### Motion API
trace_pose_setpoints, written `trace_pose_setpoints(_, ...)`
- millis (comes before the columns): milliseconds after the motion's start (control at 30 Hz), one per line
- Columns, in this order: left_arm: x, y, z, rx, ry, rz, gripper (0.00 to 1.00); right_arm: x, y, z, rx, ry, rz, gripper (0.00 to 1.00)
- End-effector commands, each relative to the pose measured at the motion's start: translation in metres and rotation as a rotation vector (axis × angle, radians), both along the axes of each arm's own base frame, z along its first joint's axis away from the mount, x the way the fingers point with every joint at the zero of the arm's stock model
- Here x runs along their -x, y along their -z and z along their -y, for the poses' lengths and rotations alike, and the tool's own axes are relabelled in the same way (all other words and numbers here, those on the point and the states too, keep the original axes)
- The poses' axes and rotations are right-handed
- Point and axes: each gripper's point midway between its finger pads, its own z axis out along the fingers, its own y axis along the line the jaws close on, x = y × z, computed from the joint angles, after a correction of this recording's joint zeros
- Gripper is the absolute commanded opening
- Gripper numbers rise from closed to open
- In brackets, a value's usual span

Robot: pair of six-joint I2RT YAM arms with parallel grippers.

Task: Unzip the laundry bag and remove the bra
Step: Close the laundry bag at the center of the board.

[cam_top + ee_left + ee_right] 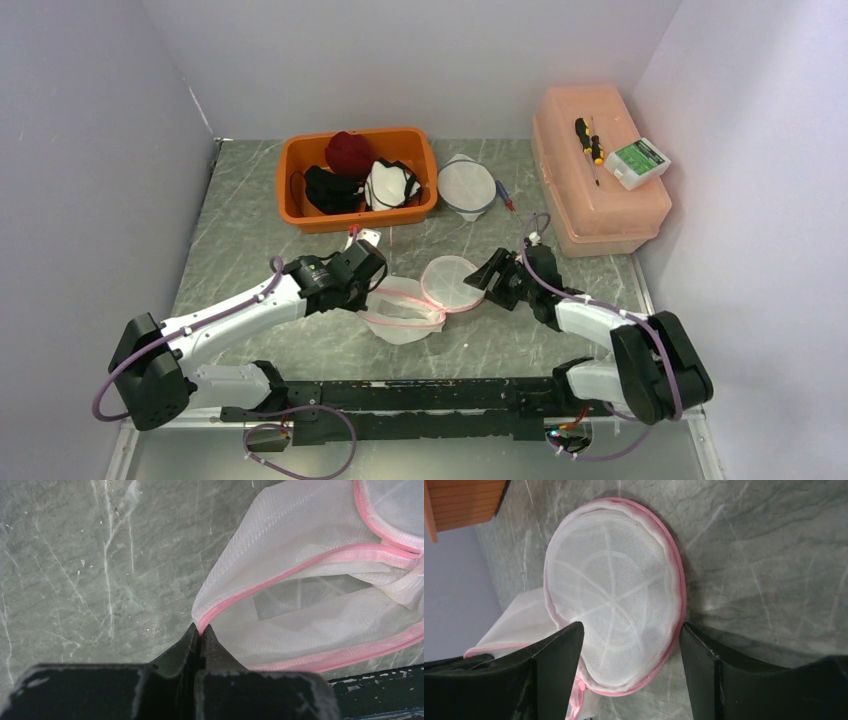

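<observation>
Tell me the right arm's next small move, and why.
Probably close the right gripper on the round mesh flap: its jaws stand open astride the flap's edge, while the left gripper is shut on the pink rim of the laundry bag.

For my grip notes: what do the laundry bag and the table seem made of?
The laundry bag looks like fine white mesh fabric, see-through weave, pink trim. The table looks marble-patterned, grey-green with white veins, slight sheen; stone or laminate, unclear.

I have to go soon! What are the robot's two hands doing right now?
Left gripper: closed, pinching the pink-trimmed edge of the mesh laundry bag.
Right gripper: open, its fingers either side of the bag's round mesh flap, holding nothing.
</observation>
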Motion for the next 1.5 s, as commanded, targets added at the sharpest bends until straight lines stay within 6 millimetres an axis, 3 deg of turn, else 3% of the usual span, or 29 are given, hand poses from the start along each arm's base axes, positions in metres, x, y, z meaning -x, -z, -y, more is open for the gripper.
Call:
trace_pose_setpoints(0, -0.006, -0.018, 0.000, 0.041, -0.033, 0.049, 0.03, -0.006, 0.001, -0.009, -0.046, 0.003, -0.047, 0.71)
trace_pose_setpoints(67, -0.006, -0.020, 0.000, 0.046, -0.037, 0.053, 0.03, -0.008, 0.003, -0.009, -0.055, 0.017, -0.053, 0.66)
trace_pose_setpoints(167, -0.005, -0.020, 0.000, 0.058, -0.038, 0.053, 0.03, -0.015, -0.001, -0.007, -0.056, 0.039, -0.014, 0.41)
trace_pose_setpoints(233, -0.004, -0.020, 0.002, 0.072, -0.039, 0.051, 0.03, -0.022, -0.011, -0.006, -0.049, 0.037, 0.055, 0.25)
trace_pose_setpoints(333, -0.003, -0.024, 0.007, 0.110, -0.033, 0.054, 0.03, -0.033, -0.041, -0.005, -0.018, 0.007, 0.198, 0.00)
trace_pose_setpoints(400, -0.005, -0.032, 0.013, 0.147, -0.030, 0.065, 0.03, -0.037, -0.073, -0.004, 0.016, -0.016, 0.310, 0.00)
trace_pose_setpoints(467, -0.008, -0.048, 0.020, 0.197, -0.026, 0.094, 0.03, -0.039, -0.118, -0.005, 0.069, -0.035, 0.443, 0.00)
trace_pose_setpoints(633, -0.028, -0.127, 0.040, 0.370, -0.028, 0.242, 0.03, -0.013, -0.218, -0.013, 0.257, -0.099, 0.751, 0.00)
trace_pose_setpoints(733, -0.034, -0.160, 0.054, 0.479, -0.010, 0.305, 0.03, -0.001, -0.236, -0.008, 0.308, -0.103, 0.810, 0.00)
trace_pose_setpoints(833, -0.038, -0.147, 0.072, 0.485, 0.045, 0.275, 0.03, 0.002, -0.231, -0.007, 0.318, -0.116, 0.807, 0.00)
trace_pose_setpoints(967, -0.048, -0.157, 0.072, 0.406, 0.021, 0.257, 0.03, 0.006, -0.273, -0.006, 0.300, -0.099, 0.909, 0.00)
trace_pose_setpoints(1033, -0.051, -0.158, 0.072, 0.428, 0.006, 0.287, 0.03, 0.004, -0.282, -0.006, 0.328, -0.090, 0.923, 0.00)
trace_pose_setpoints(1100, -0.050, -0.133, 0.068, 0.428, -0.021, 0.270, 0.05, 0.004, -0.274, -0.007, 0.353, -0.090, 0.911, 0.00)
trace_pose_setpoints(1167, -0.048, -0.104, 0.064, 0.412, -0.071, 0.216, 0.05, 0.005, -0.249, -0.007, 0.371, -0.087, 0.881, 0.00)
trace_pose_setpoints(1267, -0.044, -0.066, 0.061, 0.402, -0.137, 0.137, 0.04, 0.006, -0.227, 0.000, 0.384, -0.049, 0.861, 0.00)
trace_pose_setpoints(1367, -0.043, -0.043, 0.056, 0.404, -0.204, 0.086, 0.05, 0.006, -0.219, 0.007, 0.401, -0.008, 0.869, 0.00)
trace_pose_setpoints(1467, -0.044, -0.033, 0.053, 0.414, -0.261, 0.046, 0.10, 0.009, -0.223, 0.007, 0.393, 0.007, 0.913, 0.00)
